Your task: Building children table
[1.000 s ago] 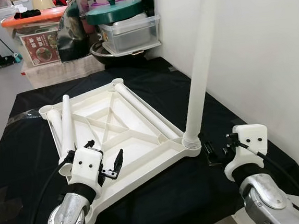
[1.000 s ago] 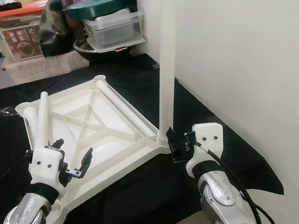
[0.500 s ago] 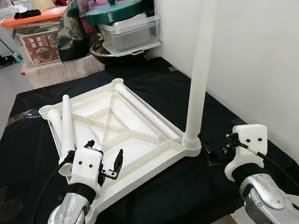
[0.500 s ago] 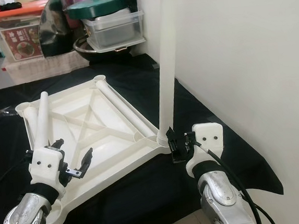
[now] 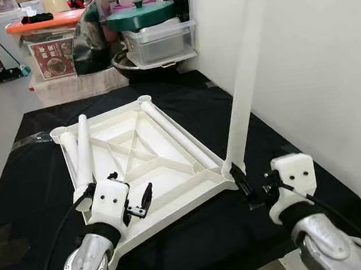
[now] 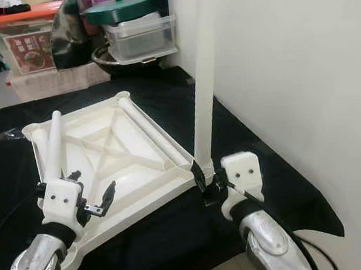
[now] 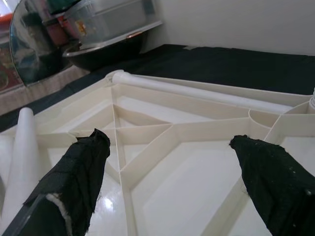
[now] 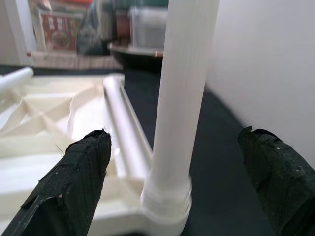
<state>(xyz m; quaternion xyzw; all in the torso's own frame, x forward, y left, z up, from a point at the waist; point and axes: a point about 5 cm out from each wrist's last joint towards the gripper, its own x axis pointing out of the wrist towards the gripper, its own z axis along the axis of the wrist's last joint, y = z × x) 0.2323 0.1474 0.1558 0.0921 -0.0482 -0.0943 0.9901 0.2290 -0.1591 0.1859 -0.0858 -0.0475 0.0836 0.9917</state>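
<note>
- White plastic tabletop (image 5: pixel 138 154) lies upside down on a black cloth (image 5: pixel 183 97) spread on a table; ribs and corner sockets face up.
- One leg (image 5: pixel 242 79) stands upright in the socket at the tabletop's near right corner, close to the wall (image 5: pixel 326 65).
- A second leg (image 5: pixel 174 134) lies flat along the tabletop's right edge. Two more legs (image 5: pixel 81 157) lie along the left edge, toward the far left corner socket.
- Right gripper (image 5: pixel 251 185) sits just beside the base of the upright leg. In the right wrist view its fingers (image 8: pixel 81 182) are spread wide, one to each side of the leg, not touching it.
- Left gripper (image 5: pixel 130 199) hovers over the near left part of the tabletop. Its fingers (image 7: pixel 81 172) are apart with nothing between them; the loose legs are just beside it.
- Judgement: the step in hand looks like seating or checking the standing leg; three legs remain to fit.
- To do it well: close low on the leg near the collar, keep it vertical, and press straight down so it does not lever out of the socket.
- Judgement: the left gripper could steady the tabletop while the right one works, since the light plastic may slide on the cloth.
- Storage boxes (image 5: pixel 156 39) sit past the cloth's far edge, well apart.
</note>
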